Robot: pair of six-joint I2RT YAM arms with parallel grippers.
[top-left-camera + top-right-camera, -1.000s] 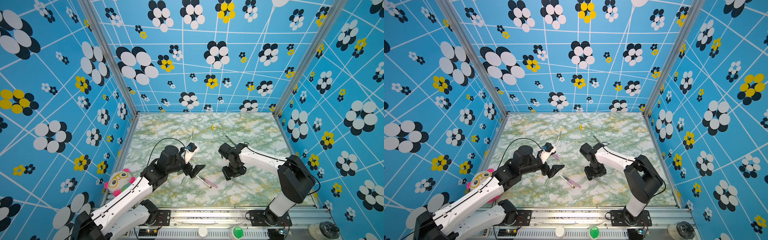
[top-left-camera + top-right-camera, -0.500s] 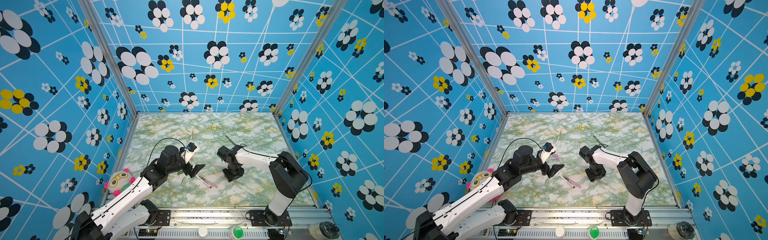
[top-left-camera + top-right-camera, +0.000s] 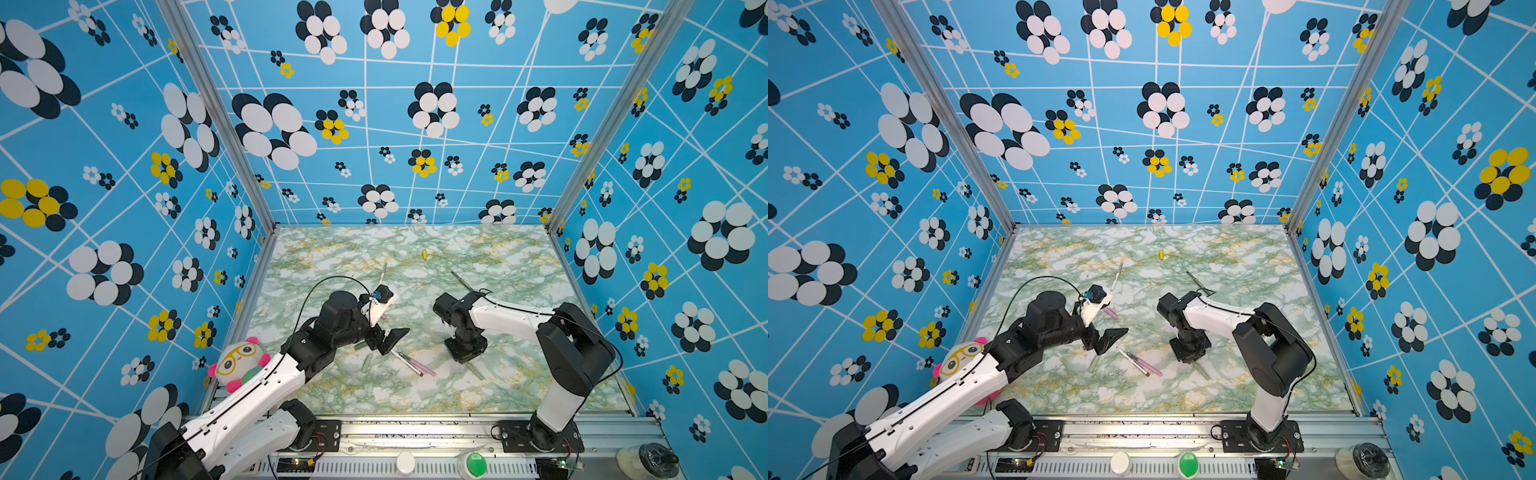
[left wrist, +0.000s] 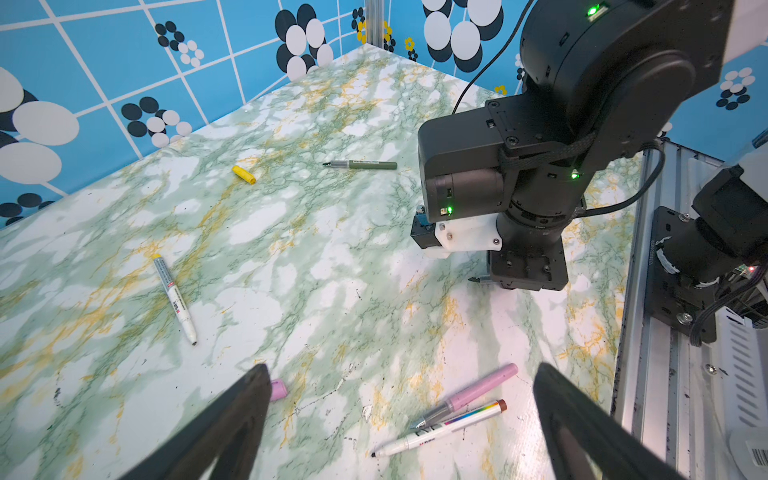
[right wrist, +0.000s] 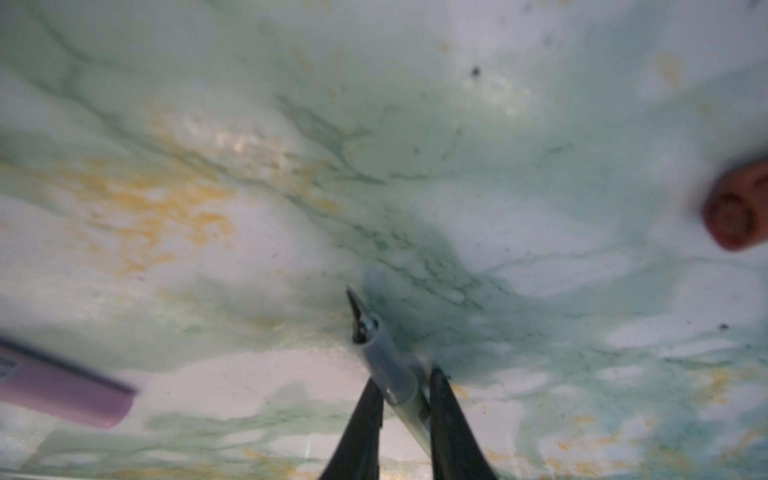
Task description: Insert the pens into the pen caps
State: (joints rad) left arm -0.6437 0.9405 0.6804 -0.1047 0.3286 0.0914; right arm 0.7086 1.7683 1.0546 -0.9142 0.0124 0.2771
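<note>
The right tool (image 5: 401, 374) is down at the green-and-white marbled surface (image 3: 498, 257). Its two black fingers (image 5: 365, 415) are pinched on either side of the thin pale green plastic pen (image 5: 386, 357). The pen's dark pointed tip sticks out past the fingertips, close to the surface. In both top views the pen's other end pokes out from under this tool and lies low over the surface.

The left tool (image 4: 400, 368) hangs above the surface with its jaws spread wide, gripping nothing. In the left wrist view two pens lie side by side on the surface between its fingers. One is the slim pink plastic pen (image 4: 469, 395). The other is the white pen with a rainbow band and brown end (image 4: 440, 428). The stubby pink plastic cap (image 4: 277, 390) lies just beside one of that tool's fingers.

Farther toward the back wall, the white pen with a yellow end (image 3: 383, 272), the short yellow plastic cap (image 3: 424, 254) and the dark green pen (image 3: 461, 281) lie well apart from one another. A pale green stubby cap (image 3: 366, 364) rests on the surface near the left tool, on the side nearer the arm bases. At the edge of the right wrist view a brown tubular cap (image 5: 735, 216) shows, blurred. A round white plush toy with yellow glasses (image 3: 241, 365) sits behind the left arm, at the surface's edge.
</note>
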